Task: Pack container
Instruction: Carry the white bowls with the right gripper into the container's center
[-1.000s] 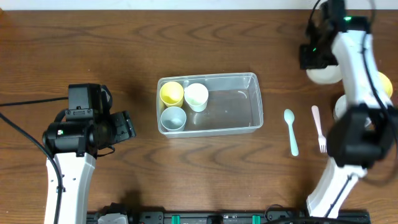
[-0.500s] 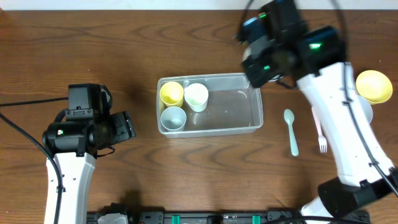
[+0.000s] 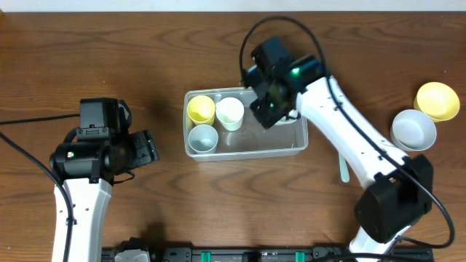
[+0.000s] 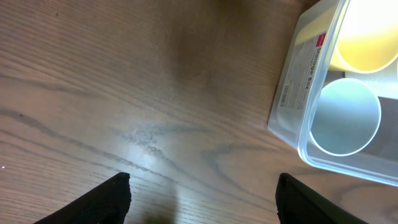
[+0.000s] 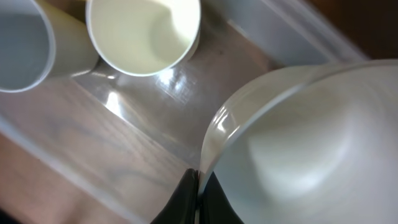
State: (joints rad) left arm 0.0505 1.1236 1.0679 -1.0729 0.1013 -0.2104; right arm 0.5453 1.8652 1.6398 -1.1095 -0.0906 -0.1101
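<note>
Fingers of your left gripper (image 4: pixel 202 196) stand apart, empty, at 9 o'clock. Since cups (image 3: pixel 230 113) crowd the 9 o'clock end of the central container (image 3: pixel 251 153), your right gripper (image 5: pixel 199 194), pinching a bowl (image 5: pixel 298 143) by the rim, hovers over the free end.

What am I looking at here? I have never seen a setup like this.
Two robot arms work at a wooden table. One picture looks down from above; the other two come from a camera on each wrist. The clear rectangular plastic tub holds a yellow cup, a white cup and a pale-blue cup. The right gripper pinches the rim of a round white bowl over the tub. The left gripper hangs open, empty. A yellow bowl and a pale bowl sit aside.
</note>
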